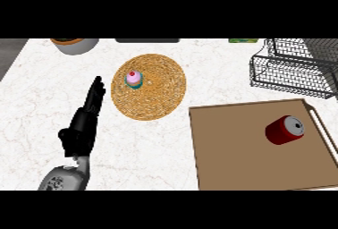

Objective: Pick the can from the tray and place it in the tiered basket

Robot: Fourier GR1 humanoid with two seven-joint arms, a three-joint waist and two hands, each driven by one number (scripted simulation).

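I have not started: the can (285, 130) stands on the tray (244, 156), not in the basket (290, 67), and my left hand (82, 121) is open.

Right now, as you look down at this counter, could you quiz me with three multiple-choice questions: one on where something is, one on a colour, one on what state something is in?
1. Where is the can?
A. on the floor
B. on the brown tray
C. inside a cupboard

2. What colour is the can's side?
A. red
B. green
C. yellow

3. How is the left hand held?
A. curled round the can
B. closed in a fist
C. open, fingers straight

Answers:
1 B: the can stands upright on the tray, towards the right edge.
2 A: its side is red, with a silvery end facing up.
3 C: the fingers stretch straight out and hold nothing.
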